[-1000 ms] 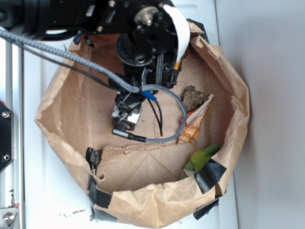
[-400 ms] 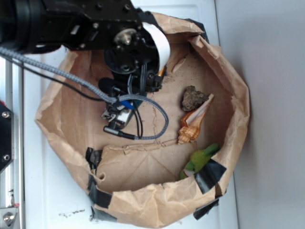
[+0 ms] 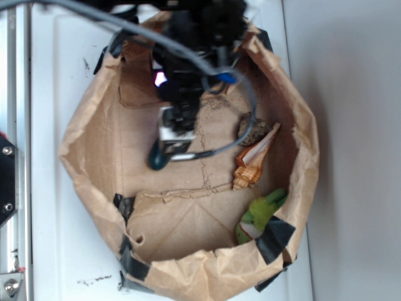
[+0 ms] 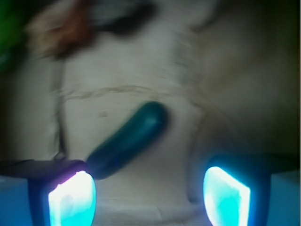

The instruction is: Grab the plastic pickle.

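The plastic pickle is a dark teal capsule lying diagonally on the brown paper floor. In the wrist view its lower end touches or sits just ahead of my left fingertip. In the exterior view one rounded end of the pickle pokes out just below the gripper; the rest is hidden by the arm. My gripper is open, with mostly bare paper between its glowing pads.
All of this lies inside a low brown paper bag patched with black tape. A seashell, a brown rock and a lime-green leafy toy lie at the right side. The bag's walls rise all around.
The arm has swung toward the top of the exterior view and the gripper has shifted slightly. The pickle's teal end now shows below the gripper, where it was hidden before.
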`<action>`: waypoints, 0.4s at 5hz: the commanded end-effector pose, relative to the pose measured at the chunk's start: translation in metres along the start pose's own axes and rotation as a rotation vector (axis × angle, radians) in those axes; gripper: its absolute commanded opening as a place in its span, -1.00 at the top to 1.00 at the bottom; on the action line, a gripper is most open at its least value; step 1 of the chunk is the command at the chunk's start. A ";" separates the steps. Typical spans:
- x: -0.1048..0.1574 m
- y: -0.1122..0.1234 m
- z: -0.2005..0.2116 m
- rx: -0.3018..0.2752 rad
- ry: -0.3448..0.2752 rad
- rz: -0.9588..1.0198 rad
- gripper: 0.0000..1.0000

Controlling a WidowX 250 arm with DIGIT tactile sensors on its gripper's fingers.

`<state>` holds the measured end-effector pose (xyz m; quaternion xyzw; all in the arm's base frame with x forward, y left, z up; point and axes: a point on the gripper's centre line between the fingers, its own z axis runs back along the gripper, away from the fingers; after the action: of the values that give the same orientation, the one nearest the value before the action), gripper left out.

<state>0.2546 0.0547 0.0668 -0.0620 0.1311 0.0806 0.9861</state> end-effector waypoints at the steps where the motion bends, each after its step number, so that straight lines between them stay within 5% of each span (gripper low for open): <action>1: 0.006 -0.007 0.017 0.016 -0.044 -0.014 -1.00; 2: 0.000 -0.020 0.006 -0.035 -0.173 0.083 -1.00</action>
<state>0.2504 0.0393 0.0551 -0.0701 0.0811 0.1374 0.9847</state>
